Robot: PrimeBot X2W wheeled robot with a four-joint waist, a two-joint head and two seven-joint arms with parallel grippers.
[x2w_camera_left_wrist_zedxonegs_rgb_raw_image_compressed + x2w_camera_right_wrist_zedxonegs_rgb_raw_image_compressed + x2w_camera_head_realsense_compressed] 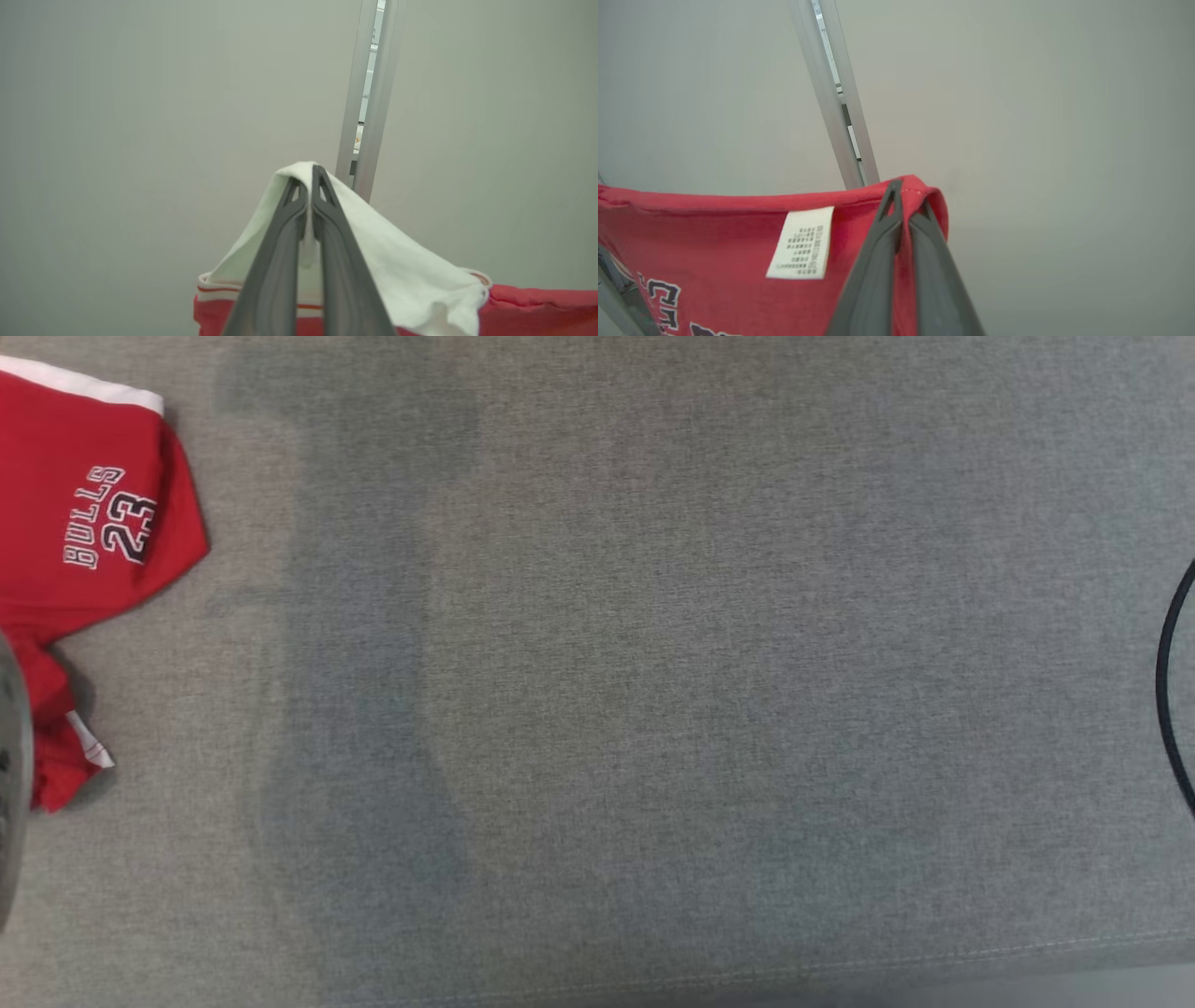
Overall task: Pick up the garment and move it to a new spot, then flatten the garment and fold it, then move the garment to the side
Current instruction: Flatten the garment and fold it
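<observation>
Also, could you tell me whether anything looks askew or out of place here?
Nothing looks damaged. The red garment shows skewed at the head view's far left, its lettering tilted. The left gripper is shut on its white part, the right gripper on its red hem near the care label.

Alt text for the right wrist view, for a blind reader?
The right claw is shut on a folded edge of the red jersey, before a grey wall. A white label sits left of the claw; a metal post rises behind.
</observation>
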